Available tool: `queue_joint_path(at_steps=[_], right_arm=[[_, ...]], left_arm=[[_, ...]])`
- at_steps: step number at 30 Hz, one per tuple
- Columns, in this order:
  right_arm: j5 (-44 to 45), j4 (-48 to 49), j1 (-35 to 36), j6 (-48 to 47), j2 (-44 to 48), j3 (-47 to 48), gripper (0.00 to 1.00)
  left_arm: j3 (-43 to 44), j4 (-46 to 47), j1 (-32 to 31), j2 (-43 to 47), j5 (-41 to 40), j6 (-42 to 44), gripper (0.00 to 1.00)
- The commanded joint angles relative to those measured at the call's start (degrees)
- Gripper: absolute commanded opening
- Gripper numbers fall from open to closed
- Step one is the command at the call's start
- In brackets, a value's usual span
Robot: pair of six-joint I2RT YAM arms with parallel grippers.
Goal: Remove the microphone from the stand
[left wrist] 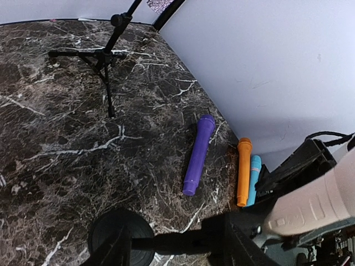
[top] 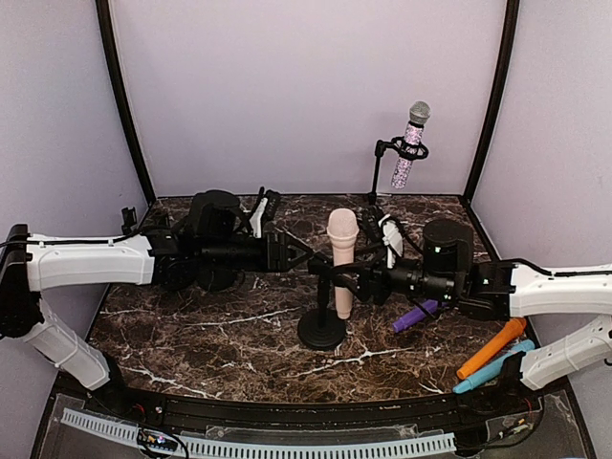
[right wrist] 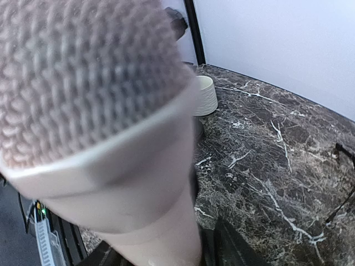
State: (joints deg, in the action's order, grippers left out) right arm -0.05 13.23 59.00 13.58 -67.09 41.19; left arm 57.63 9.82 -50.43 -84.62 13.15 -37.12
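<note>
Lower right lie an orange microphone (top: 491, 348) and a teal microphone (top: 492, 368); at centre the pink microphone (top: 342, 251) stands upright in its round-based stand (top: 321, 330), with the left gripper (top: 311, 263) spread wide at the stem and the right gripper (top: 363, 280) straddling the handle, whether gripping I cannot tell; a glitter microphone (top: 409, 143) is at upper right.

Matt pink microphone (top: 342, 239), glossy marbled table (top: 220, 330)

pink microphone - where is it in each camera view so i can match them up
Top external: pink microphone at centre, upright.
Left wrist: lower right corner, slanting.
Right wrist: fills the left half, head close up.
Shared landmark: marble tabletop.
</note>
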Motion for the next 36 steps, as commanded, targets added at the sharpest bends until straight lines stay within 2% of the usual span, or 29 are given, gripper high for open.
queue_joint_path(at_steps=[1,5,12,15,19,28,36], right_arm=[[2.95,1.75,-0.34,2.5,3.04,-0.85,0.64],[3.75,-0.02,-0.15,3.0,5.24,-0.69,0.8],[5.11,-3.37,0.21,3.38,9.18,1.24,0.88],[5.52,-6.12,0.23,2.93,9.39,3.95,0.98],[7.34,-9.51,0.86,2.62,8.67,7.93,0.99],[12.69,-17.84,3.39,3.44,2.22,18.51,0.99],[16.88,-18.29,4.8,3.05,-1.79,21.56,0.92]], left_arm=[[-2.83,-7.02,-0.41,4.99,-3.36,4.19,0.62],[-3.51,-6.61,-0.41,7.4,-3.78,5.75,0.65],[-4.16,-4.41,-0.36,10.59,-2.84,13.01,0.71],[-3.57,-3.59,-0.37,11.52,-0.4,17.87,0.74],[-1.89,-4.02,0.12,11.0,1.99,21.43,0.77],[-1.96,-0.89,2.16,10.23,5.92,20.03,0.77],[-3.53,-0.23,2.81,11.76,5.42,18.81,0.78]])
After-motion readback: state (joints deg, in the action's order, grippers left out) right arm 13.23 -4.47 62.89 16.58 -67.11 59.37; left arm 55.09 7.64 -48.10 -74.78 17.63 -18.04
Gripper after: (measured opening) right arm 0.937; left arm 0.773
